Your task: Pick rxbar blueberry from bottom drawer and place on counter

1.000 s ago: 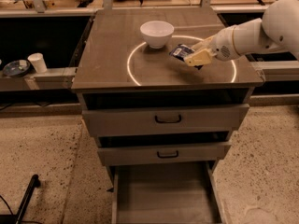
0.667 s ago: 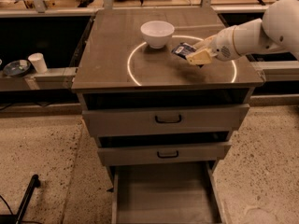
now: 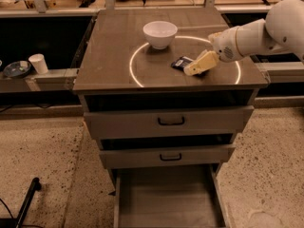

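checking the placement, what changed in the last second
The bar came down slightly, toward the front edge of the counter; the bar now looks to lie on it. The gripper has let go. Bowl and open bottom drawer stayed put.

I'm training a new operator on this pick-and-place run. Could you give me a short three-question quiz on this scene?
1. True or false: the rxbar blueberry lies on the counter, inside the light ring.
2. The bottom drawer is: A) shut; B) pulled open, nothing seen inside; C) open with a bowl inside.
3. Fill in: in the picture, the gripper is at the bar's ____ end; the white bowl stands behind them.
Key: 1 true; 2 B; 3 right.
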